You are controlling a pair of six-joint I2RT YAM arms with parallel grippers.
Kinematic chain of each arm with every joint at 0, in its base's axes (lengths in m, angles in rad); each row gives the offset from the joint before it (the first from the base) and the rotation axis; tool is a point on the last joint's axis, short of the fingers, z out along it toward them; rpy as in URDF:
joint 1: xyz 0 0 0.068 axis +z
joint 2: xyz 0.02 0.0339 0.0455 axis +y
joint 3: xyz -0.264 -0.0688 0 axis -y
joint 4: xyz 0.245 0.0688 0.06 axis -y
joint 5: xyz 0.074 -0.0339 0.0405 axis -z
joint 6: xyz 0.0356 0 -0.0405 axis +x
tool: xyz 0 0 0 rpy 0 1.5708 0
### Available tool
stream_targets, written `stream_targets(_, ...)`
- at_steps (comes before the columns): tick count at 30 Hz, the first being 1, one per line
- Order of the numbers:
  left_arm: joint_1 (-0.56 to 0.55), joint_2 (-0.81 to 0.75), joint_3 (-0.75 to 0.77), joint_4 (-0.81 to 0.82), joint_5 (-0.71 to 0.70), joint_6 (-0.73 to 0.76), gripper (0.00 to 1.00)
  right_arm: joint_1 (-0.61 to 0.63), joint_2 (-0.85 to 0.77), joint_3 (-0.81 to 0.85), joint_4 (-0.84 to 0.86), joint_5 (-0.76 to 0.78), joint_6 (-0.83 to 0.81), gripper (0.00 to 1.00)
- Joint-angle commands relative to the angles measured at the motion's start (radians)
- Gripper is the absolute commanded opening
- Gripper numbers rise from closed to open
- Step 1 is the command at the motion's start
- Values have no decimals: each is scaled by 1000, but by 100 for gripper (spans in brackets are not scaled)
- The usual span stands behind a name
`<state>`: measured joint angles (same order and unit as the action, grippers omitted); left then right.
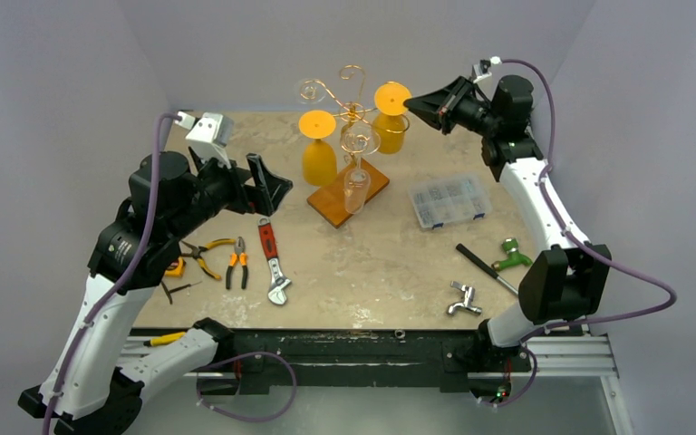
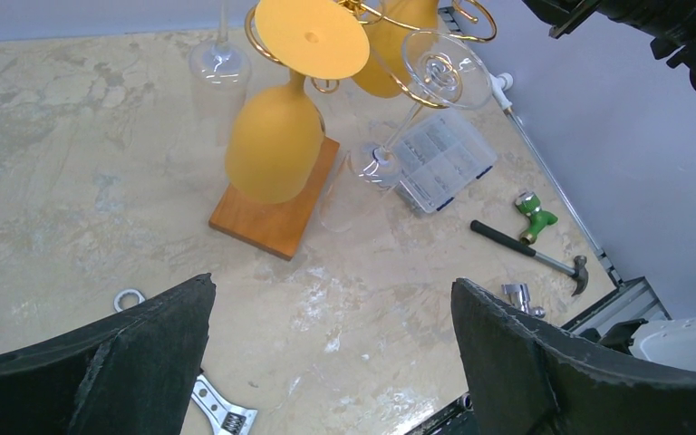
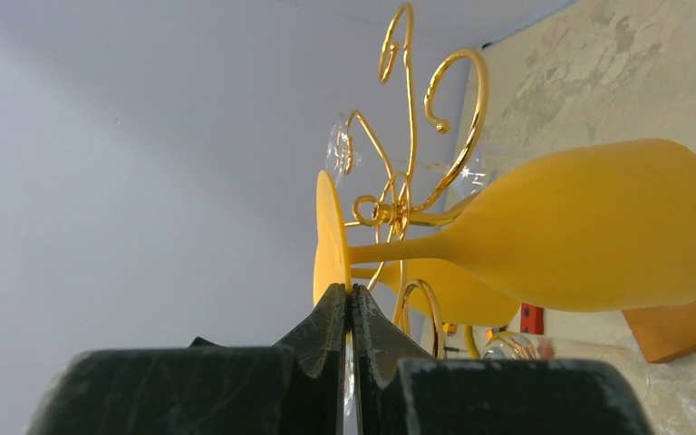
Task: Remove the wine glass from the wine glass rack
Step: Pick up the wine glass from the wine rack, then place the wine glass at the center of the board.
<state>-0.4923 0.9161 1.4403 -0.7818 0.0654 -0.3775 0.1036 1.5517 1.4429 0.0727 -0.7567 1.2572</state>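
Observation:
The wine glass rack, golden wire with curled arms (image 1: pixel 353 100) on an orange-brown wooden base (image 1: pixel 335 204), stands at the back middle of the table. Two yellow wine glasses and clear ones hang upside down from it. My right gripper (image 1: pixel 410 102) is high at the rack's right side, shut on the rim of the flat foot (image 3: pixel 329 245) of the right yellow wine glass (image 1: pixel 390 122), whose stem still lies in the wire arm (image 3: pixel 390 213). My left gripper (image 2: pixel 331 285) is open and holds nothing, left of the rack, short of the other yellow glass (image 2: pixel 275 145).
A clear parts box (image 1: pixel 450 200) lies right of the rack. A hammer (image 1: pixel 485 267), a green tap (image 1: pixel 512 254) and a chrome tap (image 1: pixel 462 297) lie front right. A red-handled wrench (image 1: pixel 272 261) and pliers (image 1: pixel 236 263) lie front left. Grey walls close the back and sides.

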Motion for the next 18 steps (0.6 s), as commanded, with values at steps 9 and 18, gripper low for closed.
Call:
stream_targets(9,-3,12,81,16,-5,23,100,-61,-33,60,-15,-6,-13,0)
stream_targets(18,-2,26,110,11,26,11,100,-127,-83,39,-48,7,-24,0)
